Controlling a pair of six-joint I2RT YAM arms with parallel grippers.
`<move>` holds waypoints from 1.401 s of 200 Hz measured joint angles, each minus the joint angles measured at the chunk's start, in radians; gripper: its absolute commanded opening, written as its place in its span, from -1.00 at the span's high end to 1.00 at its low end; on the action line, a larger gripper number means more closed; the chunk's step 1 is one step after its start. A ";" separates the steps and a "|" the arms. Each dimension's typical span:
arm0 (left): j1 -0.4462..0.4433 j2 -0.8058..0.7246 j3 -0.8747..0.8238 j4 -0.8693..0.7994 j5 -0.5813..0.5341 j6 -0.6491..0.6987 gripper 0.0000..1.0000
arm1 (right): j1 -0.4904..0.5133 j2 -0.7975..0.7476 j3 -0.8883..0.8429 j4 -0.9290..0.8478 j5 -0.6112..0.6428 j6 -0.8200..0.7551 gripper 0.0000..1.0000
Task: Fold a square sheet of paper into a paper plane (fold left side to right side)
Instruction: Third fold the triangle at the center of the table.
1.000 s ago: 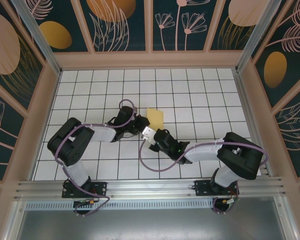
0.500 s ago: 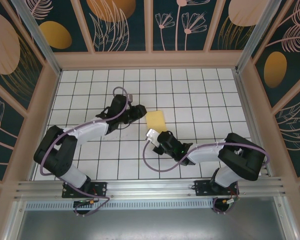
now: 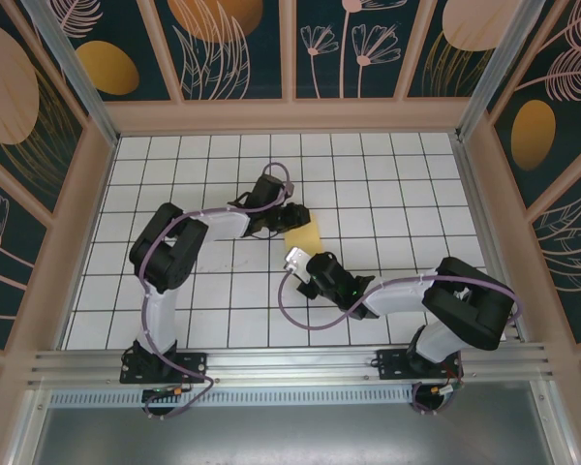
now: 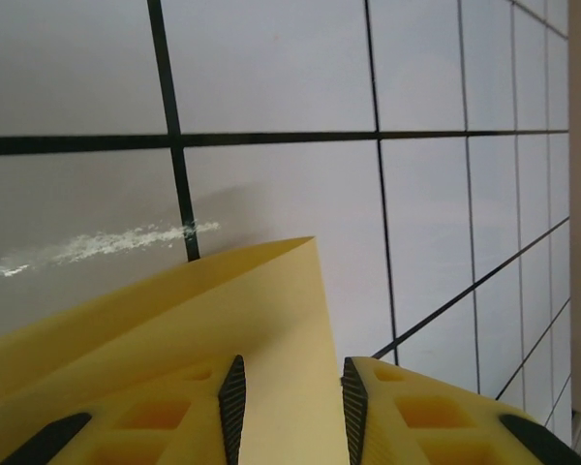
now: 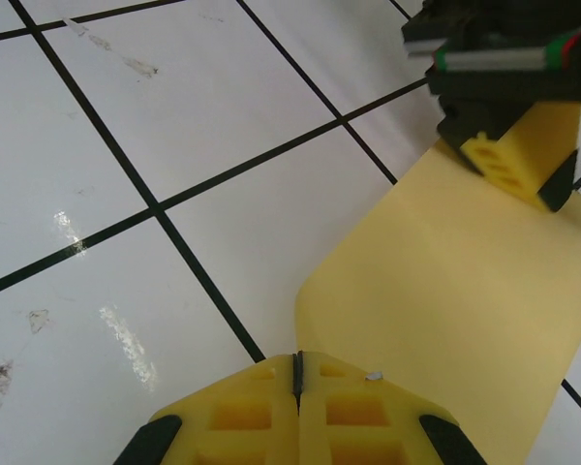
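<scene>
Left wrist view is showing paper (image 4: 271, 320) between the narrowly parted left fingers (image 4: 174, 426); right wrist view is showing right fingers (image 5: 242, 412) shut at its near edge. Both arms are reaching toward mid-worktop (image 3: 387, 174).

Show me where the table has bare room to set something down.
Bare: the far tile rows between back wall and left gripper; the tiles between the sheet of paper and right wall. Crowded: mid-table, with right gripper also at the sheet.

Top, close wrist cams; shared paper (image 3: 308, 240)
</scene>
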 measured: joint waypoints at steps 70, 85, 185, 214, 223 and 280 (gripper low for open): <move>-0.008 0.051 0.039 -0.037 -0.023 0.050 0.34 | -0.067 -0.014 0.000 -0.012 -0.122 0.055 1.00; -0.010 0.051 0.039 -0.039 -0.030 0.061 0.35 | -0.103 -0.031 0.000 -0.020 -0.175 0.076 1.00; -0.021 0.051 0.047 -0.056 -0.063 0.098 0.40 | -0.345 -0.042 0.014 -0.077 -0.505 0.214 1.00; -0.023 0.053 0.053 -0.068 -0.072 0.105 0.41 | -0.399 -0.010 0.031 -0.079 -0.576 0.256 1.00; -0.023 0.054 0.055 -0.071 -0.073 0.105 0.43 | -0.414 0.000 0.034 -0.080 -0.597 0.264 1.00; -0.023 0.059 0.067 -0.090 -0.076 0.116 0.46 | -0.485 0.088 0.100 -0.100 -0.699 0.293 1.00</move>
